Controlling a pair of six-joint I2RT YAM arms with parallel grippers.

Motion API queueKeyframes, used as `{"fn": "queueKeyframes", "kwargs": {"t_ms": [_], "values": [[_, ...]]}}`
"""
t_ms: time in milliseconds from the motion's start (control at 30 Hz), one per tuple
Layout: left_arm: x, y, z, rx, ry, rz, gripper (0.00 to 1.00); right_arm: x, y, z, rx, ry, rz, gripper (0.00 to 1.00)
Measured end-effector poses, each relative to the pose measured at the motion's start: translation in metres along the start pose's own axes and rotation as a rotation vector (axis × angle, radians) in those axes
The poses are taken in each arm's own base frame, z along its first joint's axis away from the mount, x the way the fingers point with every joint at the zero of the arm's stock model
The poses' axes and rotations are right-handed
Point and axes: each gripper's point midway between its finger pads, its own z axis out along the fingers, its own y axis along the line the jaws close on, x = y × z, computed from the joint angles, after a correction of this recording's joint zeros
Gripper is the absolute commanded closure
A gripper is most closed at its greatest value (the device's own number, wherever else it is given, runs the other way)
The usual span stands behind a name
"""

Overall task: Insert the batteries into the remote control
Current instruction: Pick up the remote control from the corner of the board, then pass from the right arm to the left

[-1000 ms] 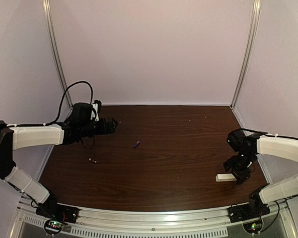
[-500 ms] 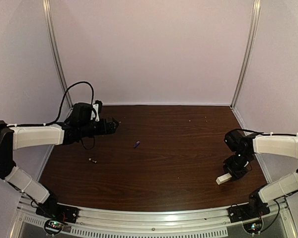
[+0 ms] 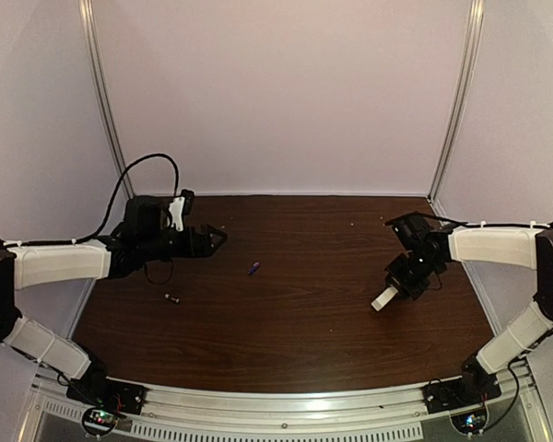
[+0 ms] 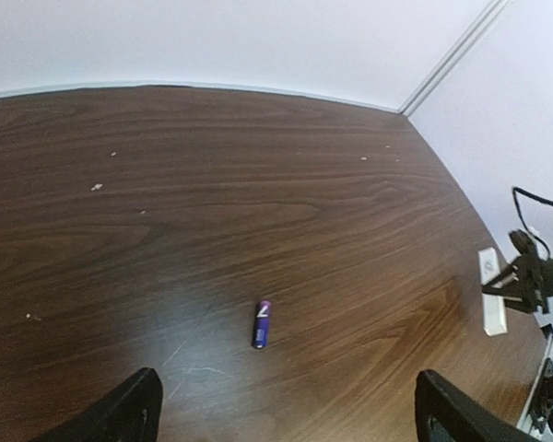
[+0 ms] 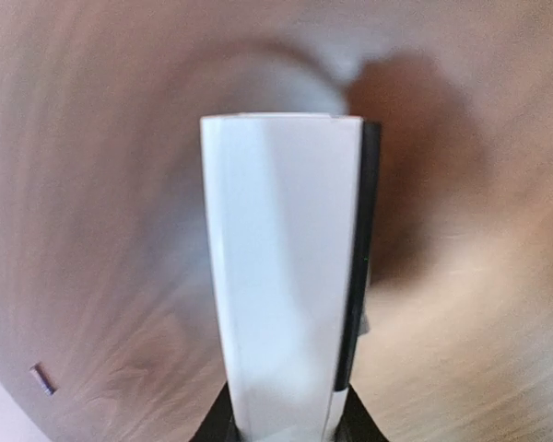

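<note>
Early in the job here: no cell is in yet. The right gripper (image 3: 398, 286) is clamped on the long slim white plastic remote control (image 3: 383, 298) and holds it clear of the dark wooden table (image 3: 304, 354) at mid-right. In the right wrist view the bar (image 5: 281, 276) sticks straight out between the pads. Whether its battery bay is open, I cannot tell.

The left gripper (image 3: 217, 237) hangs at the far left, jaws spread and holding nothing.

Count the batteries: two, both loose on the wood.
- The tiny bluish-purple cylinder (image 3: 253, 269) lies near the middle, just ahead of the left fingers (image 4: 129, 414).
- The tiny dark cylinder with a pale end (image 3: 172, 298) sits nearer and to the left.

One remote, two cells, so both pickups and both insertions are yet to do.
</note>
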Motion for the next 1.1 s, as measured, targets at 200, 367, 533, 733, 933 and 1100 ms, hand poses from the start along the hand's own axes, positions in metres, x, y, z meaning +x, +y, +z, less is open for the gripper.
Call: {"fn": "queueKeyframes", "kwargs": {"t_ms": [200, 367, 533, 733, 933, 1100], "values": [[-0.018, -0.051, -0.020, 0.230, -0.045, 0.058, 0.03, 0.012, 0.109, -0.031, -0.289, -0.039, -0.187, 1.00], [-0.007, -0.105, -0.027, 0.401, -0.002, 0.118, 0.04, 0.031, 0.181, -0.078, -0.518, -0.103, -0.336, 1.00], [-0.002, -0.163, -0.020, 0.513, 0.051, 0.201, 0.08, 0.055, 0.217, -0.107, -0.681, -0.136, -0.434, 0.98], [0.004, -0.212, -0.005, 0.574, 0.094, 0.268, 0.15, 0.087, 0.236, -0.125, -0.794, -0.138, -0.542, 0.93], [0.018, -0.231, 0.024, 0.536, 0.145, 0.293, 0.22, 0.118, 0.245, -0.143, -0.885, -0.141, -0.636, 0.92], [0.018, -0.228, 0.040, 0.456, 0.151, 0.301, 0.28, 0.125, 0.240, -0.154, -0.906, -0.160, -0.673, 0.93]]}}
